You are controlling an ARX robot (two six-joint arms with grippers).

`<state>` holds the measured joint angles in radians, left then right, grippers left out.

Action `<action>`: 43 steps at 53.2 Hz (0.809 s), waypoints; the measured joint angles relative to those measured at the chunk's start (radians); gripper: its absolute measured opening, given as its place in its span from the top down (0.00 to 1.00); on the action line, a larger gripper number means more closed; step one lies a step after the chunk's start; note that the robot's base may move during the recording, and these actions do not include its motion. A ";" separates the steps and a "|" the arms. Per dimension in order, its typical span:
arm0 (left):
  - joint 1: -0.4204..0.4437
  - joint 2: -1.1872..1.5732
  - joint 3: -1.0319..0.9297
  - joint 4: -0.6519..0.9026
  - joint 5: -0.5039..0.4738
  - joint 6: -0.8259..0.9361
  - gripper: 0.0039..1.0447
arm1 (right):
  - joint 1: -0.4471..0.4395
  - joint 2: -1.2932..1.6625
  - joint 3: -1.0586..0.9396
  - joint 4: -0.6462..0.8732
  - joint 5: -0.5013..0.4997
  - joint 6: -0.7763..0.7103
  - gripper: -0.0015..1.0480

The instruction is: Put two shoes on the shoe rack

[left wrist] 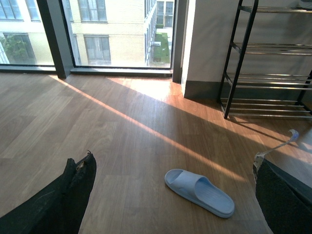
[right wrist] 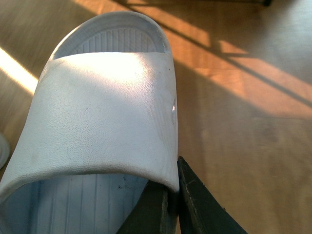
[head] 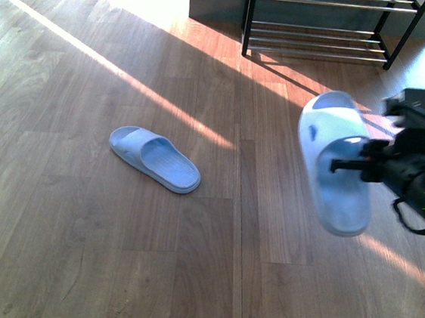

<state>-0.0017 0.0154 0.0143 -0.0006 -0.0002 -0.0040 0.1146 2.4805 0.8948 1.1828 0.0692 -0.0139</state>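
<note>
My right gripper (head: 349, 164) is shut on the side of a pale blue slide's (head: 332, 160) strap and holds it in the air at the right, toe pointing toward the shoe rack (head: 326, 23). In the right wrist view that slide (right wrist: 102, 112) fills the left half of the picture, its strap edge pinched in the right gripper (right wrist: 176, 192). A second pale blue slide (head: 154, 159) lies flat on the wood floor left of centre. The left wrist view shows this floor slide (left wrist: 199, 191) ahead of my open left gripper (left wrist: 173, 195), well apart from it, and the rack (left wrist: 270, 63) at the far right.
The rack's lower chrome bars (head: 316, 41) carry nothing in view. A grey wall base (head: 213, 3) stands left of the rack. Large windows (left wrist: 97, 29) run along the far side. Sunlit stripes cross the floor (head: 130, 74).
</note>
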 joint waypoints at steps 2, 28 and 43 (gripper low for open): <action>0.000 0.000 0.000 0.000 0.000 0.000 0.09 | -0.036 -0.064 -0.035 -0.011 -0.001 0.003 0.98; 0.000 0.000 0.000 0.000 0.000 0.000 0.09 | -0.232 -0.634 -0.323 -0.198 -0.100 0.020 0.98; 0.000 0.000 0.000 0.000 0.000 0.000 0.09 | -0.231 -0.636 -0.325 -0.200 -0.108 0.021 0.98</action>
<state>-0.0017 0.0154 0.0143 -0.0006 -0.0002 -0.0040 -0.1165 1.8450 0.5701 0.9833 -0.0387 0.0071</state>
